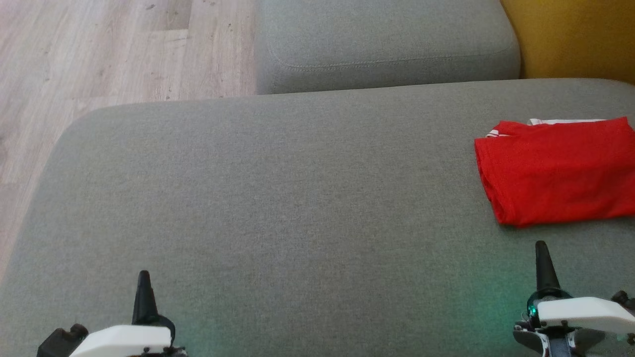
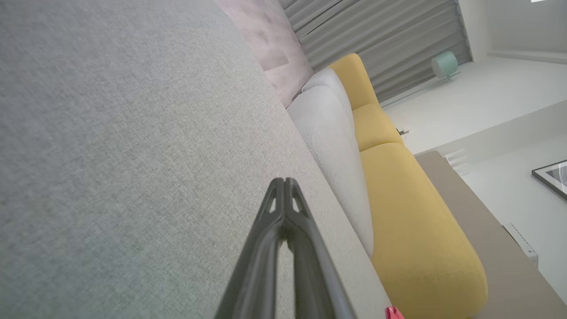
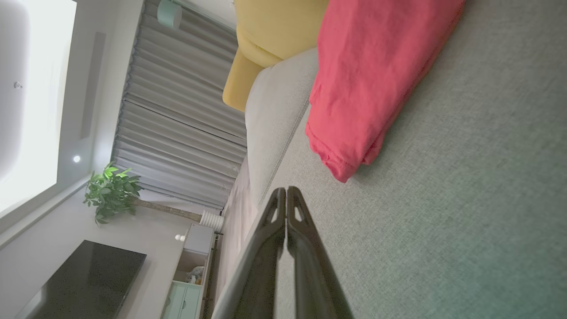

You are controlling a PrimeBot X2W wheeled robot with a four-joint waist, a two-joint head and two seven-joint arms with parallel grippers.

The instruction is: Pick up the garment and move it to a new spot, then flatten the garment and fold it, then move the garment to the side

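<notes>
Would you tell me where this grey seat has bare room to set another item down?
Widest free patch: the grey seat from its left edge by the wooden floor across to the red garment, between the far grey cushion and the left gripper. A narrow strip lies between garment and right gripper. The garment crowds the right side.

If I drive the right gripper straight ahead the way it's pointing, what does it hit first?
Most likely the near edge of the folded red garment, which lies just ahead of the shut right gripper on the grey seat cushion. Height is unclear; it might skim past its corner.
</notes>
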